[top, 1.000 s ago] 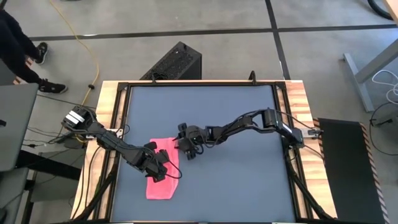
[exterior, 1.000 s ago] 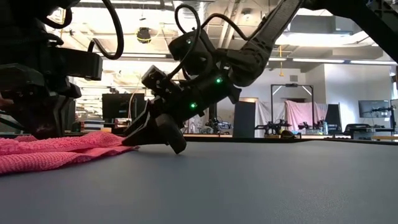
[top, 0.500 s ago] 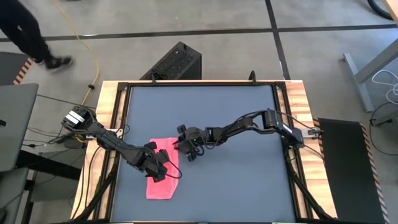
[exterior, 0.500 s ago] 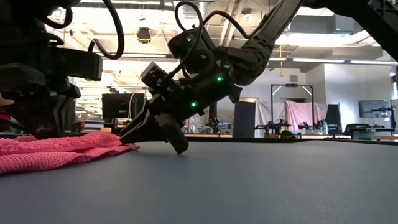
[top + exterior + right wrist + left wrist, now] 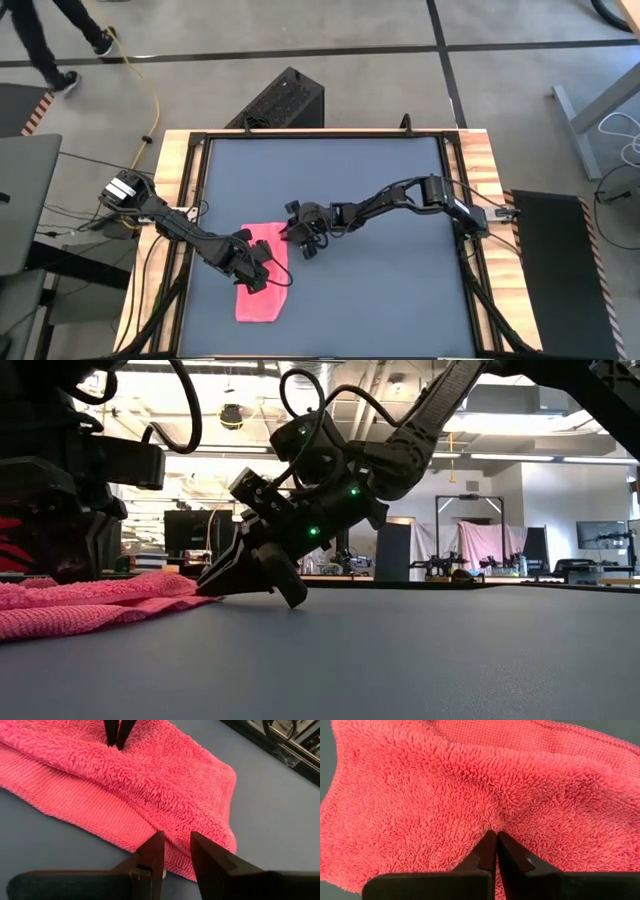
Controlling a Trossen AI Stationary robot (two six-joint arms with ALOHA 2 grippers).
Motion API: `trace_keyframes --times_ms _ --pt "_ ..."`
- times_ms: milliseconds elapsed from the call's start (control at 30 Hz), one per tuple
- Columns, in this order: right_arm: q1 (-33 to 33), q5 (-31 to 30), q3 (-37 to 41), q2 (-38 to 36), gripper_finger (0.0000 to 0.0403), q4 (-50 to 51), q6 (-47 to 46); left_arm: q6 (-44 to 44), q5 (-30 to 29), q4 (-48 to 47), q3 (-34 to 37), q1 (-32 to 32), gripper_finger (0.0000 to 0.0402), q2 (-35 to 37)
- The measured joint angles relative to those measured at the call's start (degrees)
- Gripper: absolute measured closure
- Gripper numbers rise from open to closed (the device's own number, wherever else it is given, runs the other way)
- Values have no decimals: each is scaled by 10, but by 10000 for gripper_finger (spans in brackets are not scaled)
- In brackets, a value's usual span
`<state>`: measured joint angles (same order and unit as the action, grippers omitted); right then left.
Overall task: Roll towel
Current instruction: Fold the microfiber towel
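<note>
With the left gripper (image 5: 492,840) pinched on the pink towel (image 5: 258,285) at the table's (image 5: 400,190) near left, the right gripper (image 5: 175,845), slightly parted and empty at its far edge, may snag only one layer, spoiling the roll.

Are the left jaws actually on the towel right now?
Touching. In the left wrist view, the left gripper has its jaws pressed together with the tips sunk into the pink towel, whose pile puckers around them.
</note>
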<state>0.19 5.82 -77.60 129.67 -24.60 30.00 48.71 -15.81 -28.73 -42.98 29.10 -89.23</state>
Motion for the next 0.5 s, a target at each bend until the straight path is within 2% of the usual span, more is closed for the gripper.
trace_keyframes --times_ms 167,400,500 --pt "-3 0 0 0 312 -7 -4 2 1 0 0 0 401 0" --pt "-9 0 0 0 381 -4 -30 5 2 0 0 0 401 0" --pt "-11 0 0 0 390 3 -33 6 2 0 0 0 401 0"
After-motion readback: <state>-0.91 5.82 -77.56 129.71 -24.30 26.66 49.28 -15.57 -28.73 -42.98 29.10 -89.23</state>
